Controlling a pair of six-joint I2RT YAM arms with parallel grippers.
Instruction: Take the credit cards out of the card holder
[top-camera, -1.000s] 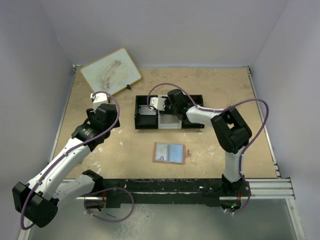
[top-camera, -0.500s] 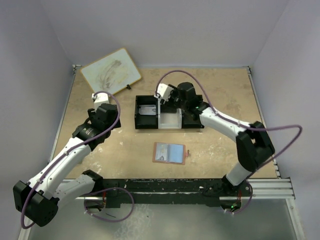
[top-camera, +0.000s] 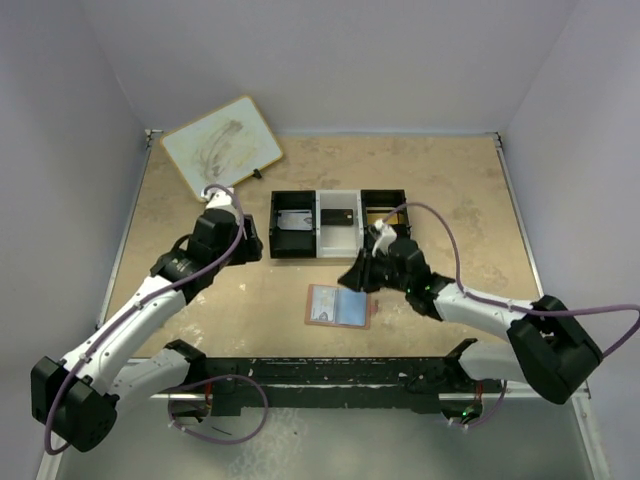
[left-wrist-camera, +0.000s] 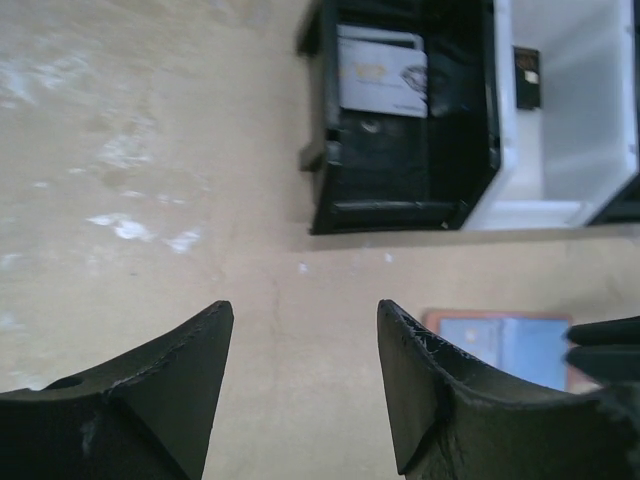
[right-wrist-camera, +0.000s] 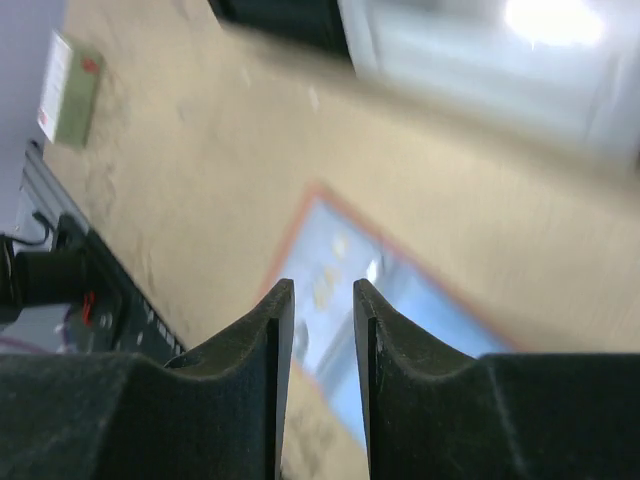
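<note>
Top view alone: the whole table (top-camera: 450, 200), with a white-and-tan board (top-camera: 222, 141) at upper left and a black-white-black tray (top-camera: 338, 249) at centre.
Left wrist view alone: close detail of the tray's left black compartment, where a grey card (left-wrist-camera: 380, 72) with a gold chip lies flat against the far wall. A black card lies in the white compartment.
Right wrist view alone: a blurred close look down onto the card holder (right-wrist-camera: 400, 330), its blue inside filling the lower centre of the frame.
Card holder, look: open and lying flat, a reddish-brown rim around two grey-blue panels. A card sits in its left panel.
Card holder, place: lower centre of the top view, on the table well below the tray.
Left gripper (left-wrist-camera: 303, 312): jaws wide apart with nothing between them, over bare table left of the tray and above left of the card holder.
Right gripper (right-wrist-camera: 320, 290): jaws parted by only a narrow gap, nothing held, just above the upper right part of the card holder.
</note>
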